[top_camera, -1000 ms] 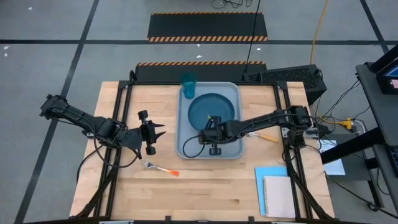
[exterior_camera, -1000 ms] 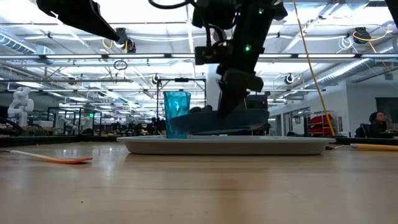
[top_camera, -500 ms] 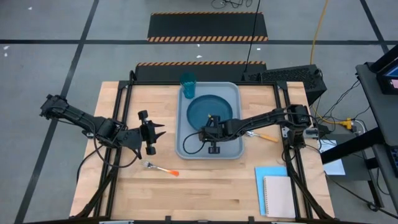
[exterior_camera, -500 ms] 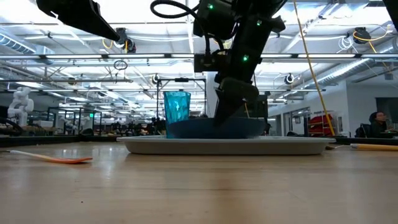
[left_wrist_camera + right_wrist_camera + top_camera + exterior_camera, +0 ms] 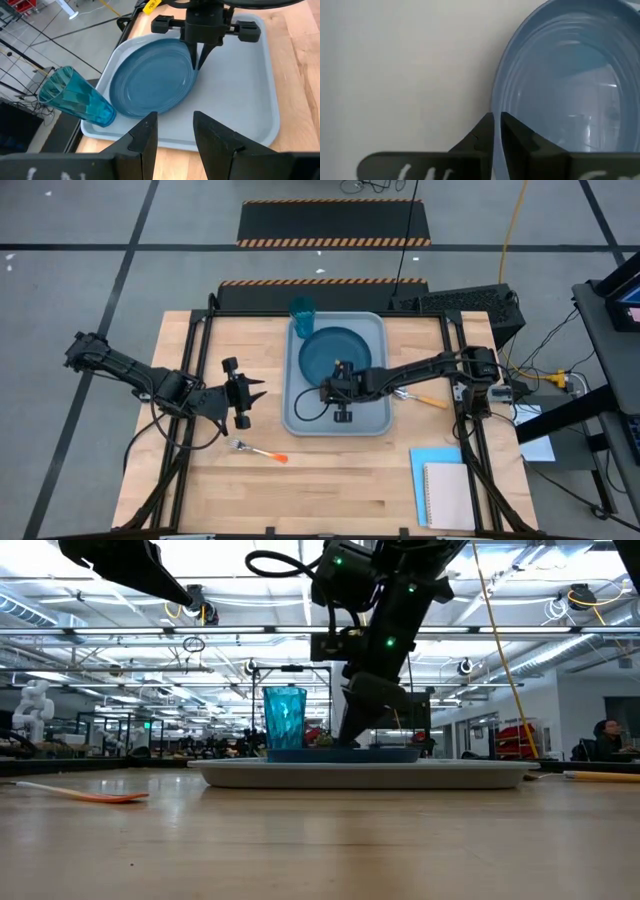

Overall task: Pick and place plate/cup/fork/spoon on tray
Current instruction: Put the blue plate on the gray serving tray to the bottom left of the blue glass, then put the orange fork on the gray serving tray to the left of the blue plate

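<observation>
The dark blue plate (image 5: 336, 352) lies flat in the grey-blue tray (image 5: 372, 418); it also shows in the low view (image 5: 300, 754). My right gripper (image 5: 339, 380) is shut on the plate's near rim. The teal cup (image 5: 302, 314) stands upright at the tray's far left corner. The fork (image 5: 256, 449) lies on the table left of the tray's near corner. The spoon (image 5: 422, 399) lies on the table right of the tray, partly under my right arm. My left gripper (image 5: 256, 393) hangs open and empty left of the tray. My right gripper pinches the plate's rim (image 5: 495, 106) between its two fingers, on the plate's near side. The fingers (image 5: 200, 56) come from above, slanting down. The plate lies flat with its bottom on the tray (image 5: 230, 772).
A light blue paper sheet (image 5: 428, 465) and a beige notebook (image 5: 448, 495) lie at the table's near right corner. Bare wood lies near the front edge and left of the tray, around the fork.
My right gripper has gone down and a little toward the far edge with the plate. The plate, held tilted above the tray a second ago, now lies flat on it. My left arm has kept still.
</observation>
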### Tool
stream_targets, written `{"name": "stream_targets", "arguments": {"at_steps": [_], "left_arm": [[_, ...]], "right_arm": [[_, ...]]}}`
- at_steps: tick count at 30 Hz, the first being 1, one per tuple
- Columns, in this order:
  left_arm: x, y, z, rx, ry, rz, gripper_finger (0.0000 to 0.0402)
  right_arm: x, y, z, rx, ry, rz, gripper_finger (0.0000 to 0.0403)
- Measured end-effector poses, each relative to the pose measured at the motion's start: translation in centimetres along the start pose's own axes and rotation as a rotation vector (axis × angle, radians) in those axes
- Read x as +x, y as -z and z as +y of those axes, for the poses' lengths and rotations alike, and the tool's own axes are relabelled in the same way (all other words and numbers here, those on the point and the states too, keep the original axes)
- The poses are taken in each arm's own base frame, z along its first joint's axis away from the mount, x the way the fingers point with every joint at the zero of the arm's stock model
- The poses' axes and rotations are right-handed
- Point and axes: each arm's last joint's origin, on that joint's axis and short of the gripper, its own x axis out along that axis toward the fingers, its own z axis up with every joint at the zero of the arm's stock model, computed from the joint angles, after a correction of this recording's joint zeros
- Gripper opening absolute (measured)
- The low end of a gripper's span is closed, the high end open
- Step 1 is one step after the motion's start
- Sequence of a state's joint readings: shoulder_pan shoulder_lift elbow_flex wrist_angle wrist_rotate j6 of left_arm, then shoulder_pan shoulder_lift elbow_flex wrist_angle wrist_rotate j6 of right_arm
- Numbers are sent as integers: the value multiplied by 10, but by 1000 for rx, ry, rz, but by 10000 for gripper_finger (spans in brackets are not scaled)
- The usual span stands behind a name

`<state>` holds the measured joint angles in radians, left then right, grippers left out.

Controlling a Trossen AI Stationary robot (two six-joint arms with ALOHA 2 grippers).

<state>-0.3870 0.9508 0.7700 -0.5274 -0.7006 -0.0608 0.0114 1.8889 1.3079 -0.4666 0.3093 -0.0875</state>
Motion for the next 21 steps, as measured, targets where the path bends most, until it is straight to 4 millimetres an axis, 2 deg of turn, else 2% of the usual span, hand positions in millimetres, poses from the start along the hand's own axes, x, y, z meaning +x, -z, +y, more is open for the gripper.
{"name": "stream_targets", "arguments": {"at_steps": [8, 16, 21], "left_arm": [[0, 0, -1, -2, 24, 2, 129], [0, -1, -3, -83, 94, 2, 129], [-1, -1, -5, -126, 167, 11, 129]], "right_arm": [[-4, -6, 3, 7, -1, -55, 25], [-43, -18, 27, 22, -42, -212, 25], [-64, -18, 47, 4, -81, -255, 25]]}}
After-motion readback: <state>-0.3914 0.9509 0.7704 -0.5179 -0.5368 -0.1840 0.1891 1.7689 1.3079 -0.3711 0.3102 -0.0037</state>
